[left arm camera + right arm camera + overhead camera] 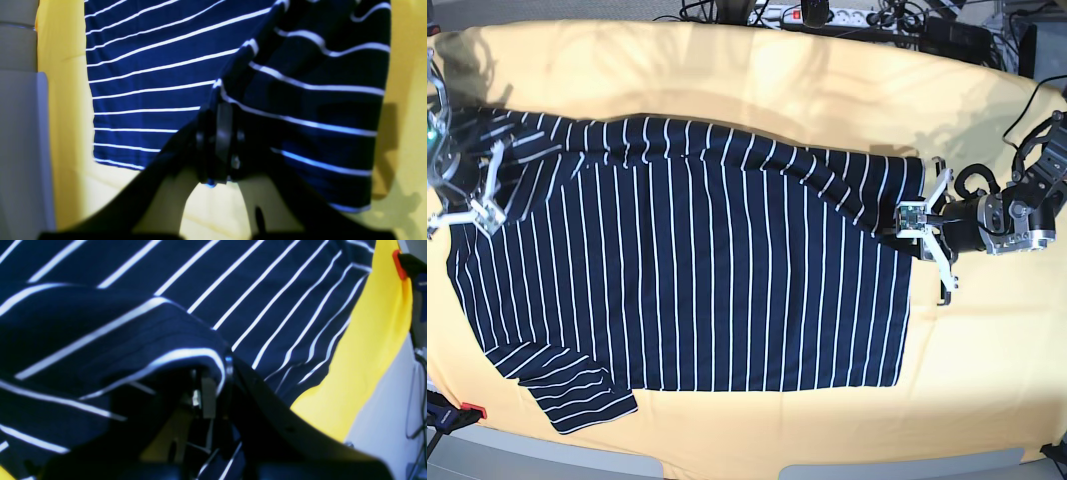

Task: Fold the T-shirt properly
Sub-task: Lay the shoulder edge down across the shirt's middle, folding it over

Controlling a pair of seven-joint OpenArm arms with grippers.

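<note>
- We see the dark navy cloth T-shirt with thin white stripes (697, 270) spread across the yellow cloth-covered table (757, 90), neck end toward the base view's left, hem toward its right.
- One short sleeve (577, 385) lies flat at the near left corner.
- Our left gripper (914, 222), at the base view's right, has its fingers clamped together on the shirt's far hem corner; a lifted fold (300, 83) runs back from it.
- Our right gripper (482, 210), at the base view's left, is pinched closed on the far shoulder cloth, which drapes over its fingers (208, 396).
- A power strip (812, 14) and cables lie beyond the table's far edge.
</note>
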